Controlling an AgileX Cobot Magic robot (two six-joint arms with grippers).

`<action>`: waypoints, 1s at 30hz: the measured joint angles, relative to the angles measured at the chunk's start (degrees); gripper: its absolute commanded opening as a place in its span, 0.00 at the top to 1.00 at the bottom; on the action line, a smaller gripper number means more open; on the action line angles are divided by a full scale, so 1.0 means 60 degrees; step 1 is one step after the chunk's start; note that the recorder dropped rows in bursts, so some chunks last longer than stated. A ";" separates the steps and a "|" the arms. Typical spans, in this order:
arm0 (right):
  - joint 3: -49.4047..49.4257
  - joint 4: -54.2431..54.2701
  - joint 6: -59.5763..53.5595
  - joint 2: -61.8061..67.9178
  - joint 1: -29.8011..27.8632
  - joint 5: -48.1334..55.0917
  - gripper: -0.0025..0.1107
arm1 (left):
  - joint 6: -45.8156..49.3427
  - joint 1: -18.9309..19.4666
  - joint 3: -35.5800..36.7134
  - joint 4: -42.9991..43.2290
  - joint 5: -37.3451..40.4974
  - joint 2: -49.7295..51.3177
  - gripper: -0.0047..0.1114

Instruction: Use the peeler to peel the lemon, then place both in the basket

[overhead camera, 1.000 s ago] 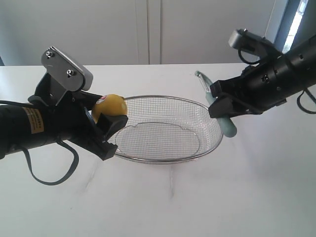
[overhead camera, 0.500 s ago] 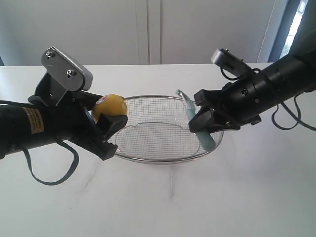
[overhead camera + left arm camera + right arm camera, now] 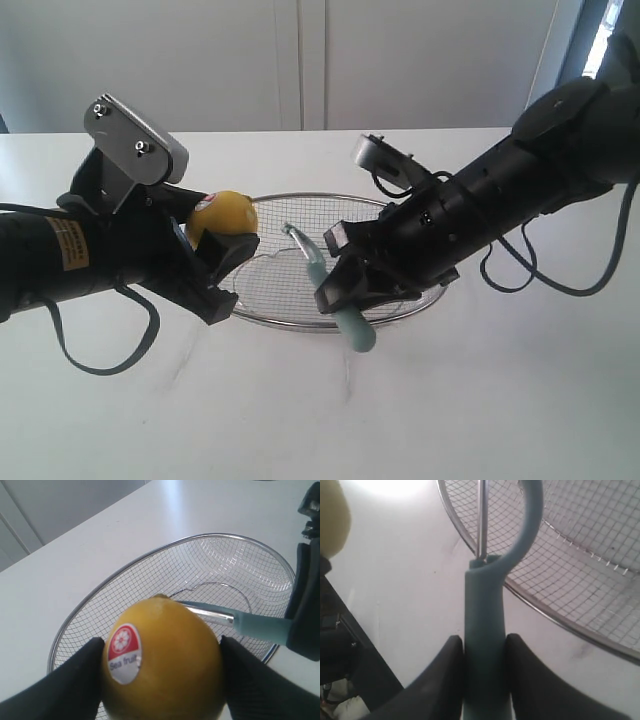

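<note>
My left gripper (image 3: 214, 250) (image 3: 162, 652) is shut on the yellow lemon (image 3: 224, 213) (image 3: 165, 660), which carries a red and white sticker and hangs over the left rim of the wire basket (image 3: 395, 215) (image 3: 75, 630). My right gripper (image 3: 340, 285) (image 3: 484, 647) is shut on the pale teal handle of the peeler (image 3: 335, 295) (image 3: 484, 630). The peeler slants over the basket's front, its metal blade head (image 3: 292, 232) (image 3: 210, 615) pointing toward the lemon, a short gap away. A pale edge of the lemon (image 3: 332, 520) shows in the right wrist view.
The basket (image 3: 600, 545) rests on a white table (image 3: 450, 400). A pale wall stands behind the table. The left arm's black body (image 3: 70, 250) lies along the table's left side; cables loop beneath both arms.
My right arm has swung left across the basket with the peeler, bringing its blade from the far right rim to near the lemon. The left arm and lemon have stayed still.
</note>
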 measured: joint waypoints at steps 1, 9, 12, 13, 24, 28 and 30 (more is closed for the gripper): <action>0.0000 0.0079 -0.0045 0.0000 0.0043 0.0049 0.98 | 0.0000 0.0000 0.0000 0.0000 0.0000 0.0000 0.96; 0.0000 0.1022 -0.0664 0.0000 0.0118 0.0672 0.98 | 0.0000 0.0000 0.0000 0.0000 0.0000 0.0000 0.96; 0.0000 0.1127 -0.0698 0.0000 0.0118 0.0803 0.98 | 0.0000 0.0000 0.0000 0.0000 0.0000 0.0000 0.96; 0.0000 0.1150 -0.0704 0.0000 0.0118 0.0829 0.98 | 0.0000 0.0000 0.0000 0.0000 0.0000 0.0000 0.96; 0.0000 0.1371 -0.0881 0.0000 0.0118 0.0886 0.98 | 0.0000 0.0000 0.0000 0.0000 0.0000 0.0000 0.96; 0.0000 0.1370 -0.0917 0.0000 0.0127 0.0905 0.98 | 0.0000 0.0000 0.0000 0.0000 0.0000 0.0000 0.96; 0.0000 0.1370 -0.0917 0.0000 0.0172 0.0905 0.98 | 0.0000 0.0000 0.0000 0.0000 0.0000 0.0000 0.96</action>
